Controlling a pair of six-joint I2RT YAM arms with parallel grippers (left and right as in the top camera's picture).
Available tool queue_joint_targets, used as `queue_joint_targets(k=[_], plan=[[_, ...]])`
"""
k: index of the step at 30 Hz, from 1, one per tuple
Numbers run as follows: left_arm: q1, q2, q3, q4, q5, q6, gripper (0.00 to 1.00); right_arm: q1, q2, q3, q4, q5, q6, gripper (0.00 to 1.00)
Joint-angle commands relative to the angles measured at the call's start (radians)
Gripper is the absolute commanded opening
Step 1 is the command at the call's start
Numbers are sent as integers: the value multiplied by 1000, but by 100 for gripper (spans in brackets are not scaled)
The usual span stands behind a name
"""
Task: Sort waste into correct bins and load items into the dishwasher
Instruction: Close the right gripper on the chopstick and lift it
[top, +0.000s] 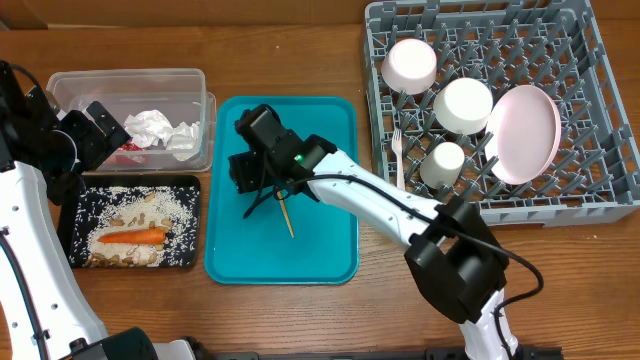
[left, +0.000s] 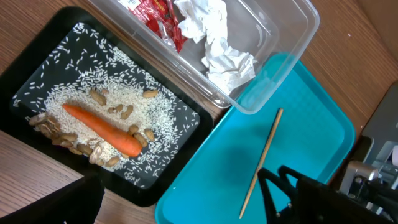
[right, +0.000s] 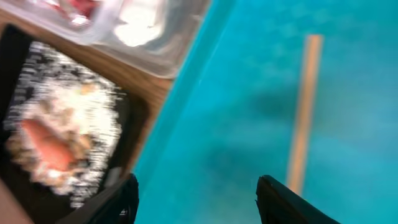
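A thin wooden stick (top: 287, 218) (left: 262, 158) (right: 302, 112) lies flat on the teal tray (top: 325, 140). My right gripper (top: 258, 198) (right: 199, 205) hovers open just left of the stick, with nothing between its fingers. My left gripper (top: 98, 126) is open and empty above the clear tub (top: 125, 78), which holds white napkins (top: 165, 130) (left: 217, 43) and a red wrapper (left: 158, 15). The black tray (top: 70, 225) holds a carrot (top: 135, 237) (left: 102, 127), rice and beige scraps. The grey dish rack (top: 600, 195) holds two bowls (top: 411, 63), a cup (top: 443, 162), a plate (top: 526, 133) and a fork (top: 397, 150).
The tub sits behind the black tray, both left of the teal tray, and the rack stands at the right rear. Bare wooden table (top: 300, 320) runs along the front. My right arm (top: 380, 205) stretches diagonally over the teal tray's right half.
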Motion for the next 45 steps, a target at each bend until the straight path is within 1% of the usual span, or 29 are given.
queue_joint_targets(k=[1, 3, 11, 15, 21, 27, 28, 29, 31, 32, 34, 38, 39, 41, 42, 45], plan=[[-1, -17, 20, 0, 8, 8, 100, -1, -19, 7, -41, 174, -46, 64], [-1, -17, 19, 0, 8, 8, 100, -1, -19, 7, -63, 212, -46, 63], [-1, -17, 20, 1, 8, 8, 100, 3, -15, 6, -110, 216, -46, 61], [-1, -17, 20, 1, 8, 8, 100, 31, -14, 5, -112, 229, -46, 56], [-1, -17, 20, 0, 8, 8, 100, 89, 8, 3, -109, 369, -47, 56], [-1, -17, 20, 0, 8, 8, 100, 101, 55, 3, -91, 394, -40, 57], [-1, -17, 20, 0, 8, 8, 100, 101, 56, 3, -92, 394, -39, 57], [-1, -17, 20, 0, 8, 8, 100, 101, 56, 3, -94, 394, -39, 64], [-1, -17, 20, 0, 8, 8, 100, 101, 56, 3, -93, 388, -39, 66], [-1, -17, 20, 0, 8, 8, 100, 101, 56, 3, -95, 383, -39, 72], [-1, -17, 20, 0, 8, 8, 100, 101, 56, 3, -94, 379, -39, 72], [-1, -17, 20, 0, 8, 8, 100, 101, 59, 3, -90, 380, -47, 59], [-1, -17, 20, 0, 8, 8, 100, 101, 62, 3, -86, 380, -48, 53], [-1, -17, 20, 0, 8, 8, 100, 101, 74, 3, -71, 380, -47, 34], [-1, -17, 20, 0, 8, 8, 100, 101, 85, 3, -62, 380, -47, 33], [-1, -17, 19, 0, 8, 8, 100, 101, 112, 3, -39, 386, -47, 32]])
